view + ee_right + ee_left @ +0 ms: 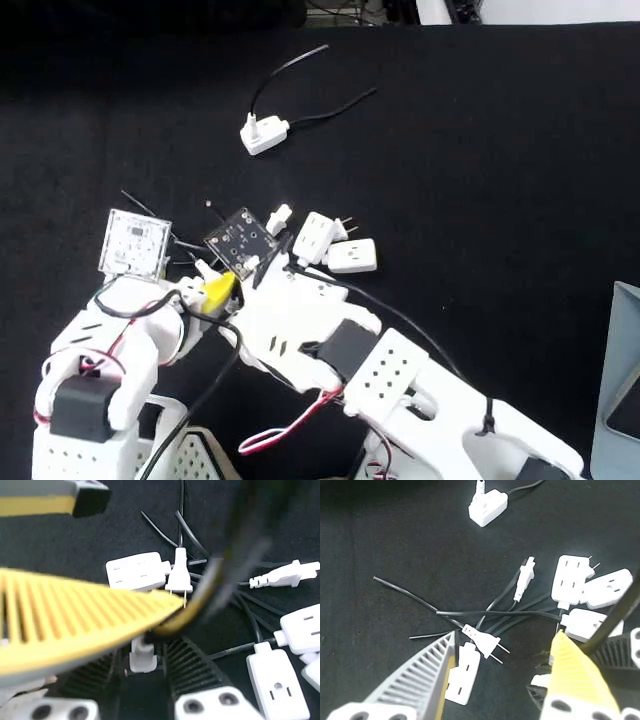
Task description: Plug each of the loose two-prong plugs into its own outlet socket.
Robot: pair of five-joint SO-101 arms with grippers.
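My left gripper (505,637) is open, its grey and yellow fingers (572,672) standing either side of a loose white two-prong plug (482,641) and a small white outlet block (462,675) on the black table. My right gripper (143,650), with black ribbed fingers (192,670), is shut on another white plug (142,657) just beside the left one. In the high view both grippers (215,287) (262,272) meet over the cable tangle. A third loose plug (525,576) lies further out. White outlets (318,237) (352,256) sit just beyond.
A white outlet (265,133) with a plug in it and a black cable lies alone at the far side. Loose black cables (485,612) cross between the plugs. A grey bin edge (620,380) stands at the right.
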